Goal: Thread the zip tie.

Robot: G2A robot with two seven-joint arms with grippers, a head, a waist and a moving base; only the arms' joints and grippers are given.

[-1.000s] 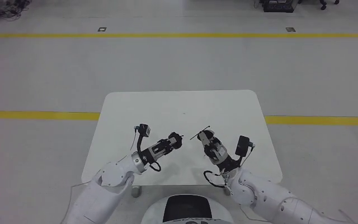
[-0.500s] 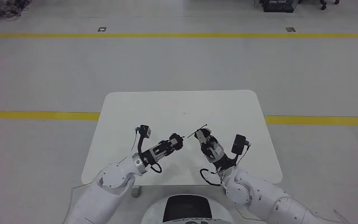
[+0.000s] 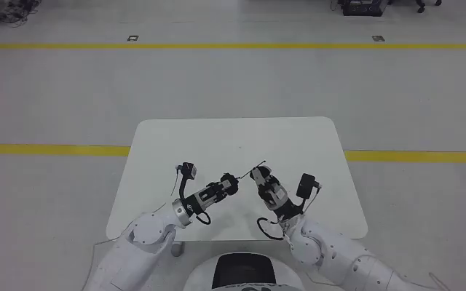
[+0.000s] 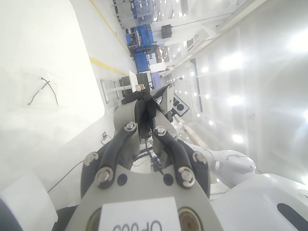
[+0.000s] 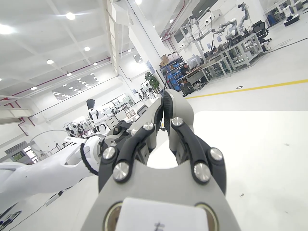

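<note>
Now the right gripper pinches the thin zip tie, which slants from near-left to far-right. Its near end points at the left gripper, squeezed on a black bit, maybe the tie's head.

1. The left arm comes in from the lower left of the top view, its forearm slanting up and right toward the frame's centre.
2. The left tool sits just left of centre, pointing right and slightly up. In the left wrist view its fingers are pressed together on a black piece.
3. The right arm comes in from the lower right, its forearm slanting up and left.
4. The right tool sits just right of centre. Its fingers are closed flat on a thin zip tie, which pokes out past the tips.
5. The two tools are near each other over the tabletop, their tips apart.
</note>
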